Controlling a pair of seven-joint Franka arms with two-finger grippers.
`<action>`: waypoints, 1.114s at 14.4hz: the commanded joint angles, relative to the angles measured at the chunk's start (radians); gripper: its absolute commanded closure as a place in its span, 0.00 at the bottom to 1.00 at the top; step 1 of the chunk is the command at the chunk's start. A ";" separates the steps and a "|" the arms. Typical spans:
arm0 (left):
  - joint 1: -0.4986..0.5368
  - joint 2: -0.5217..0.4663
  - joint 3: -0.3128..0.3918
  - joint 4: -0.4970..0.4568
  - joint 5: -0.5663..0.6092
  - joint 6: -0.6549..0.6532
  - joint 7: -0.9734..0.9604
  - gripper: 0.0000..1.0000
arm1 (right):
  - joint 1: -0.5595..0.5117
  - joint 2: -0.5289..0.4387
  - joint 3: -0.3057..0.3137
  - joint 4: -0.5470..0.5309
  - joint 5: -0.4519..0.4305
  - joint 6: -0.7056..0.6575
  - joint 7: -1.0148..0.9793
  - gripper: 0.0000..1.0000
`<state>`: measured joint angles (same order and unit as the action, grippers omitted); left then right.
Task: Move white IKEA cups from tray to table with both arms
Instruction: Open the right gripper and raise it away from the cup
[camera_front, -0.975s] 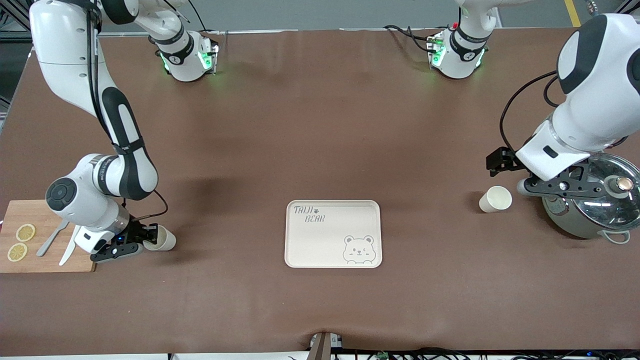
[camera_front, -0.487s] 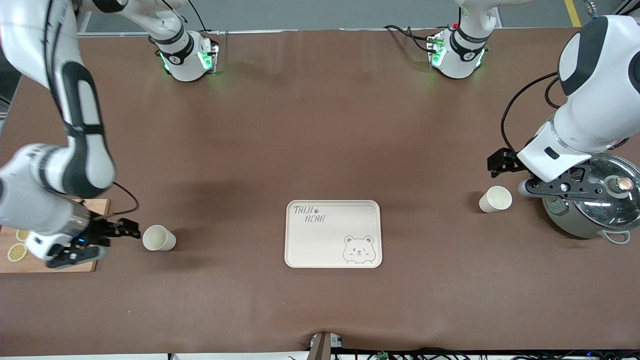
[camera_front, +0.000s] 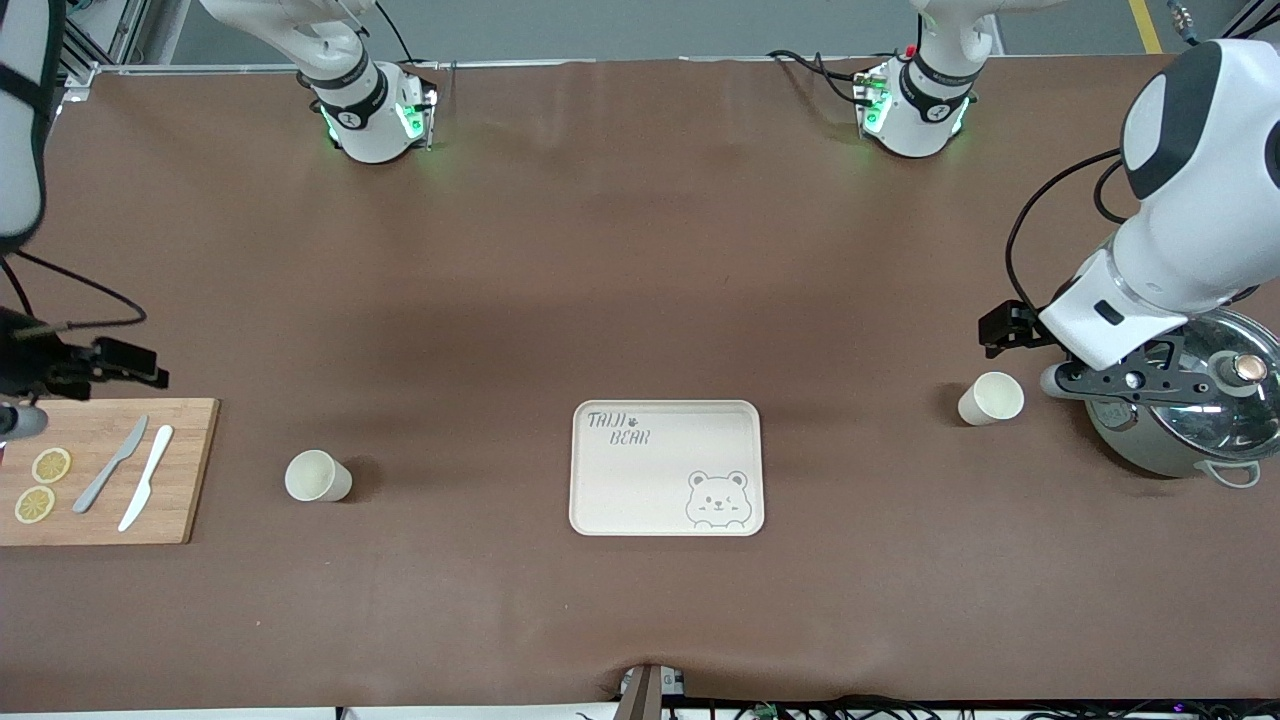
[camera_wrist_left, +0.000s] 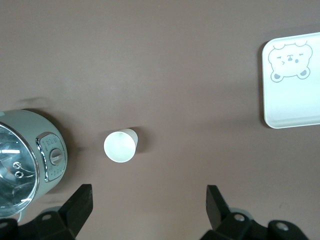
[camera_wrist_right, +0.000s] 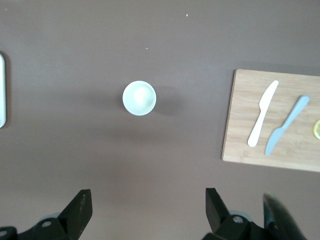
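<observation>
Two white IKEA cups stand upright on the brown table, both outside the bear tray (camera_front: 640, 480). One cup (camera_front: 318, 476) stands between the tray and the cutting board, and shows in the right wrist view (camera_wrist_right: 139, 98). The other cup (camera_front: 991, 398) stands beside the pot, and shows in the left wrist view (camera_wrist_left: 120, 146). My left gripper (camera_front: 1140, 380) hangs open and empty over the table beside the pot, its tips (camera_wrist_left: 147, 205) apart. My right gripper (camera_wrist_right: 147, 212) is open, empty and raised high at the right arm's end of the table. Its fingers are at the left edge of the front view.
A steel pot with a glass lid (camera_front: 1190, 410) stands at the left arm's end, also in the left wrist view (camera_wrist_left: 20, 160). A wooden cutting board (camera_front: 180, 470) with two knives and lemon slices lies at the right arm's end, also in the right wrist view (camera_wrist_right: 240, 140).
My right gripper let go of the cup by the cutting board, then rose and pulled away toward the right arm's end. The cup stayed upright. My left gripper barely moved.
</observation>
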<state>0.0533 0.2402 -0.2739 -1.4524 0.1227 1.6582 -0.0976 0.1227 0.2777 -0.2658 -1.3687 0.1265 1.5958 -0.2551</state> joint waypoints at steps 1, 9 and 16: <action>-0.012 0.005 0.021 0.020 -0.018 0.005 0.021 0.00 | 0.012 -0.070 0.000 -0.015 -0.027 -0.045 0.040 0.00; -0.171 -0.001 0.226 0.018 -0.087 0.005 0.052 0.00 | 0.044 -0.240 0.011 -0.131 -0.102 -0.105 0.148 0.00; -0.182 0.004 0.226 0.018 -0.087 0.005 0.021 0.00 | -0.032 -0.318 0.000 -0.217 -0.151 -0.028 -0.007 0.00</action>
<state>-0.1128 0.2404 -0.0600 -1.4473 0.0460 1.6641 -0.0660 0.1043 -0.0212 -0.2751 -1.5472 -0.0090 1.5419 -0.2444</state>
